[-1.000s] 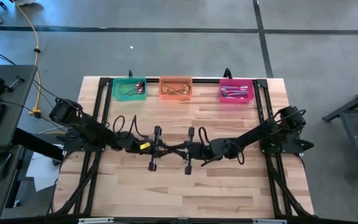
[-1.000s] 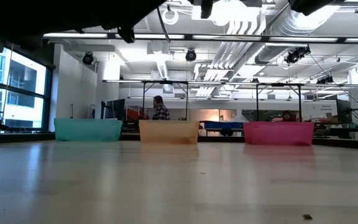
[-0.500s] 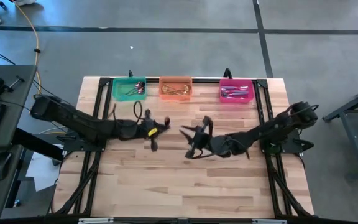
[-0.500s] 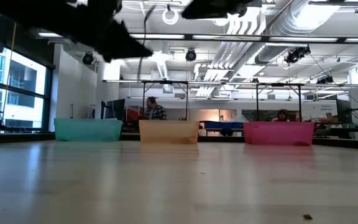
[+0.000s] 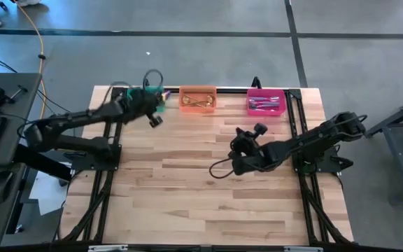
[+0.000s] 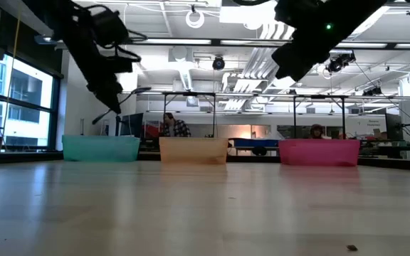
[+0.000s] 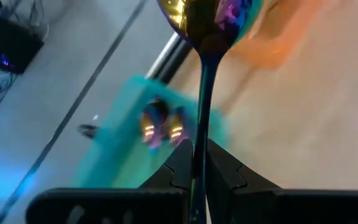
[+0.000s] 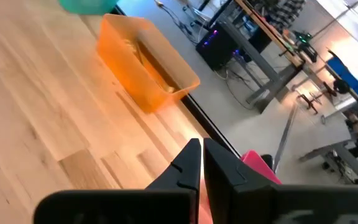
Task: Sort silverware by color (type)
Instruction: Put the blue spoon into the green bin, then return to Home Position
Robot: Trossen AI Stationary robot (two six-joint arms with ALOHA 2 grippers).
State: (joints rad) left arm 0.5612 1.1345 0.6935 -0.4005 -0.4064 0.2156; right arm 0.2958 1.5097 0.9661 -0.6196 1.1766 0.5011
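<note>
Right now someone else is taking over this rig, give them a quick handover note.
Left gripper: shut on an iridescent spoon, over the green bin.
Right gripper: shut, empty, raised over mid-table, right side.
Orange bin holds gold pieces; pink bin holds purple-blue ones; green bin already has some silverware.
No silverware shows loose on the table.
Left: release the spoon.

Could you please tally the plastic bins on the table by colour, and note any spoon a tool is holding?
Green bin: 1
Orange bin: 1
Pink bin: 1
Spoon held in the left tool: 1
Total: 3 bins and 1 held spoon
</note>
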